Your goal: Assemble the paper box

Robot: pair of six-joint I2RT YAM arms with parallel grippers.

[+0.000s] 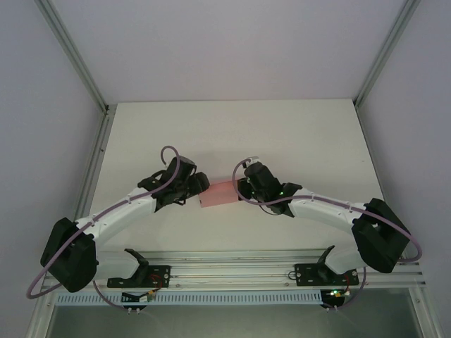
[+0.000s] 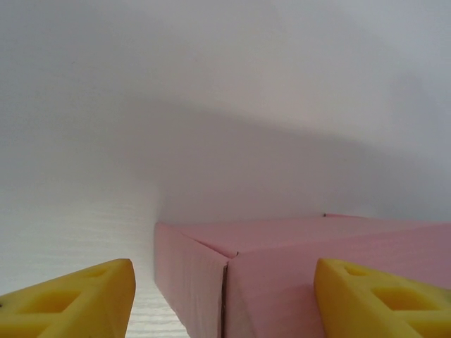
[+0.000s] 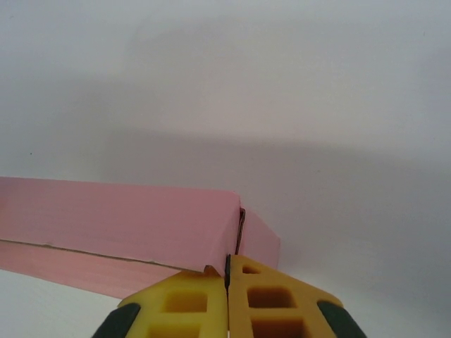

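A: Position of the paper box (image 1: 219, 193) to be recorded.

B: It is seen at the centre of the overhead frame, held above the white table (image 1: 232, 134) between the two arms. It is already folded into a shallow rectangular form; in the left wrist view a corner seam is visible at lower centre.

A: Gripper states?

B: The left gripper (image 2: 224, 299) is held partly open, one yellow finger (image 2: 77, 299) on each side of the box's end, nothing clamped. The right gripper (image 3: 227, 296) is pressed shut; a thin edge at the box's corner is pinched.

A: Handling judgement?

B: The paper is judged very light, thin and easily creased or crushed. Hold is best taken along folded edges or corners, where stiffness is greatest; broad panels should be pressed gently only.
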